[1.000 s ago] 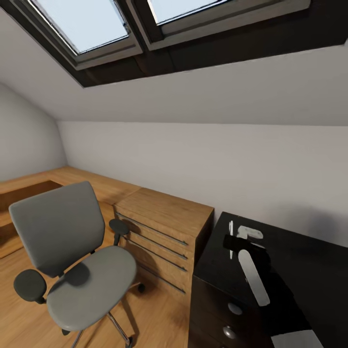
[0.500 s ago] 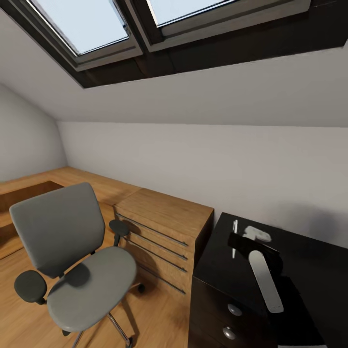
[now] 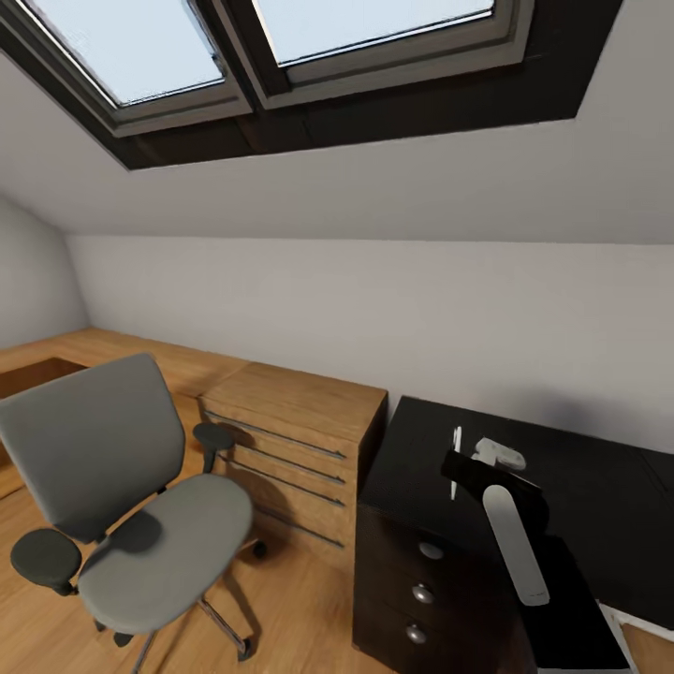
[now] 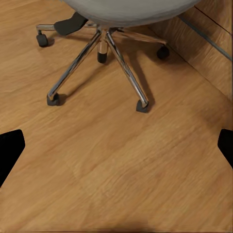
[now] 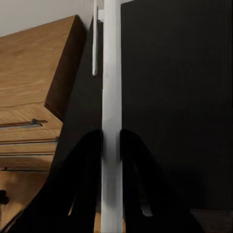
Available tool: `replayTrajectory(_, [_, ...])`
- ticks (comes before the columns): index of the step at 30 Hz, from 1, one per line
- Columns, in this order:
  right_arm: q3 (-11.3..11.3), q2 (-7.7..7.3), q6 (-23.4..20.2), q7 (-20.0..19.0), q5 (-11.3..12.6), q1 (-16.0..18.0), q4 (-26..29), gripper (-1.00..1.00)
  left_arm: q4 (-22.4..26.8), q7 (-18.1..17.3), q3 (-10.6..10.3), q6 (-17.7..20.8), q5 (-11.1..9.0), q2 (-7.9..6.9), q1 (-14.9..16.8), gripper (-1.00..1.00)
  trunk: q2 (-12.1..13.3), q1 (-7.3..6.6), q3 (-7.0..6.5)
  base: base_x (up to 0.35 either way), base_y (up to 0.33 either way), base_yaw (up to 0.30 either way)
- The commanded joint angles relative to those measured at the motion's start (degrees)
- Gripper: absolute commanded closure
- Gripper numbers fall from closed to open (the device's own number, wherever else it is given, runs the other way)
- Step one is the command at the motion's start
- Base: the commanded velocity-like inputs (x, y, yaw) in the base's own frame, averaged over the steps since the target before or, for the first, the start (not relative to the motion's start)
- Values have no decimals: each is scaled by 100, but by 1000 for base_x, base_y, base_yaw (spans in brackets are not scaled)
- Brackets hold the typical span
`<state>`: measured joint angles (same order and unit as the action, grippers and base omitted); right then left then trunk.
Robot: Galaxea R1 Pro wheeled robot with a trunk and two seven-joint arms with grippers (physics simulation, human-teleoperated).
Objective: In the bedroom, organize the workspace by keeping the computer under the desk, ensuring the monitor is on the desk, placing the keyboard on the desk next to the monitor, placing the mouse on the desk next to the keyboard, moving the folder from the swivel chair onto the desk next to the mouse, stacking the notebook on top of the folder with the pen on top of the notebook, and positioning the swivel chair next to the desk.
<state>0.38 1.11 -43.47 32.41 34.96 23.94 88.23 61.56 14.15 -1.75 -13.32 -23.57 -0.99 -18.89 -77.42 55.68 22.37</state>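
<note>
The grey swivel chair stands at the left with a bare seat. Its star base lies on the floor beyond my open left gripper. The black desk is at the right. My right gripper hovers over its near corner, shut on the folder, a flat thing seen edge-on as a white strip with no blue showing. A thin pale stick sits just past the gripper; I cannot tell whether it is the pen. The computer, monitor, keyboard, mouse and notebook are out of view.
A light wooden cabinet with long drawer handles stands between the chair and the desk, against the grey wall. The desk's dark drawer unit faces me. Skylights sit in the sloped ceiling. Wooden floor spreads under the left gripper.
The whole picture has slid left and slightly up, so the camera has turned toward the desk. A second ago my right arm shifted a little to the right with its load.
</note>
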Motion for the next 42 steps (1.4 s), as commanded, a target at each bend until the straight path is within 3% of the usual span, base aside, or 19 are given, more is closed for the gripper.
replayTrajectory(1, [2,2,-2,55,64,6,4,100,5,26,-19,-22,-42,-6,-1,-100,-4,-3,10,-304,121,-227])
replayTrajectory(13, [1,54,21,53,65,6,-43,100,-200,42,-34,4,-35,8,-1,-100,-4,-3,97,-312,16,-39])
replayTrajectory(30, [-10,84,39,42,56,6,-52,100,-320,44,-53,14,-29,29,-1,-100,-4,-3,99,-23,0,-65])
replayTrajectory(33, [-423,-98,-84,30,55,6,-55,100,-320,44,-51,6,-25,23,-1,-100,-4,-3,99,0,0,-264])
replayTrajectory(35, [-515,-246,-133,18,64,6,-57,100,-320,44,-51,6,-25,22,-1,-100,-4,-3,99,0,0,-276])
replayTrajectory(36, [-576,-403,-165,5,69,6,-56,100,-320,44,-52,5,-25,21,-1,-100,-4,-3,99,0,0,-281])
replayTrajectory(42, [-802,-970,-204,-45,63,6,-49,100,-320,49,-50,5,-24,21,-1,-100,-4,-3,99,0,0,-289])
